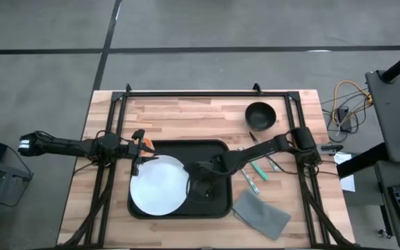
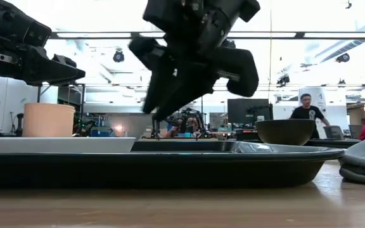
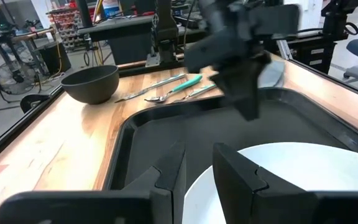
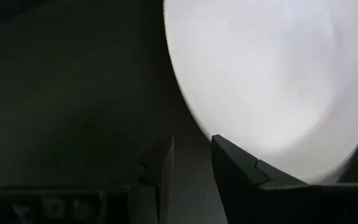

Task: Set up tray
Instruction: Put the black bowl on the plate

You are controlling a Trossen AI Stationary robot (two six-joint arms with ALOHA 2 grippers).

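The left arm reaches in level from the table's left edge, and the left gripper [image 1: 139, 154] hangs well above the plate's [image 1: 158, 185] far left rim. Its fingers [image 3: 169, 171] stand a narrow gap apart, with the plate's edge below them; they do not pinch the rim. The right arm stretches across from the right side and bends down over the tray [image 1: 207, 148]. The right gripper [image 1: 194, 169] hangs just above the tray floor beside the plate's right edge, fingers [image 4: 238, 165] slightly parted with nothing between them.

The tray lies at the middle of the table [image 1: 186, 111], under both grippers, and the plate fills its left half. Behind the right gripper, past the tray's far right corner, stands one dark bowl [image 1: 260, 114]. Just right of the tray lie a few pieces of cutlery [image 1: 255, 167], some with green handles; their count is unclear. Nearer the front edge, off the tray's right corner, lies one grey folded cloth [image 1: 261, 214]. People [image 2: 307, 107] show in the room beyond.
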